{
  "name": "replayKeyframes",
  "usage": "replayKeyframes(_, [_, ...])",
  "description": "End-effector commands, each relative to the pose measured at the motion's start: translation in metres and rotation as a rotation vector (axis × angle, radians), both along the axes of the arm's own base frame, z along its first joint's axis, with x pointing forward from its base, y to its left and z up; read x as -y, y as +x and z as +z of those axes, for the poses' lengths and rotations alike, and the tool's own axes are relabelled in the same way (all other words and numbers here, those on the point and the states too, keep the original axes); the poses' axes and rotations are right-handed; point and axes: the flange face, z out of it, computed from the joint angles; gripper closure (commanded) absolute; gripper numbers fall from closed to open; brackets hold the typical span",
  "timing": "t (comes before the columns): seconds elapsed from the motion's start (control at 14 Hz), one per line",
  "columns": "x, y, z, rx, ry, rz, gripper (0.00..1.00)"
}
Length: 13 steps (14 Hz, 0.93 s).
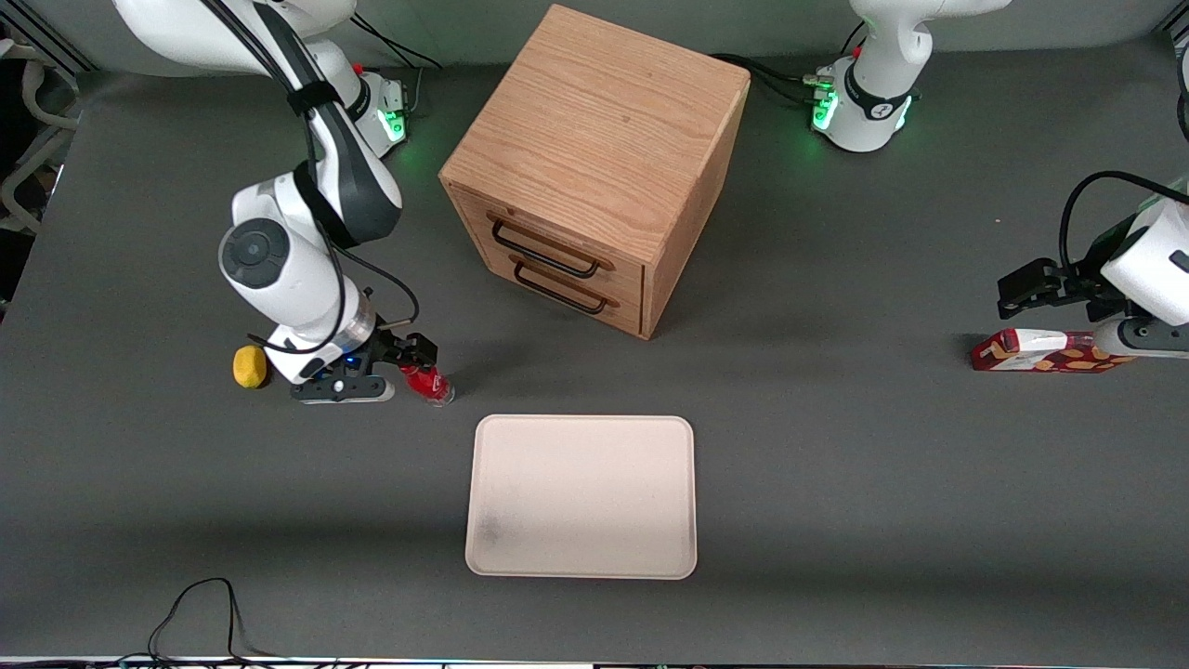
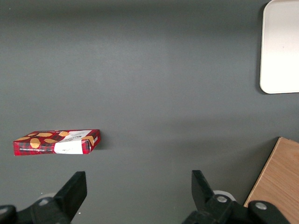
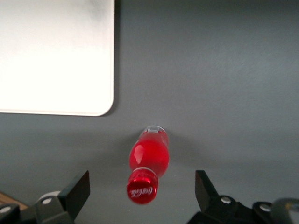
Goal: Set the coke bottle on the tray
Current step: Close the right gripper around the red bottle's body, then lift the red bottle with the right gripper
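The coke bottle (image 1: 429,382) stands on the dark table, a little farther from the front camera than the tray's far edge. It has a red cap, red body and clear base. In the right wrist view the coke bottle (image 3: 148,161) is seen from above, cap nearest the camera. My gripper (image 1: 401,370) is just above the bottle. It is open, with the cap below its two spread fingers (image 3: 78,190), not touching either. The cream-white tray (image 1: 581,497) lies flat and empty, nearer to the front camera; it also shows in the right wrist view (image 3: 51,56).
A yellow lemon (image 1: 249,366) lies beside the gripper, toward the working arm's end. A wooden drawer box (image 1: 594,158) stands farther from the front camera than the tray. A red-and-white flat carton (image 1: 1050,351) lies toward the parked arm's end.
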Motion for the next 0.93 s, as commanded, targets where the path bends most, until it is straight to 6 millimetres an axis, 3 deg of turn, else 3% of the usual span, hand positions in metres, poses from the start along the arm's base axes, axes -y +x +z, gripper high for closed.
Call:
replayKeyframes(0.0, [-0.004,-0.004,-0.014,0.004,0.014,-0.017,0.00])
replayKeyframes(0.21, [-0.008,-0.004,-0.016,0.003,0.012,-0.009,0.03])
replayKeyframes(0.5, [-0.008,-0.004,-0.025,0.000,0.010,-0.008,0.24])
replayKeyframes(0.86, [-0.007,-0.004,-0.025,-0.002,0.009,-0.009,0.83])
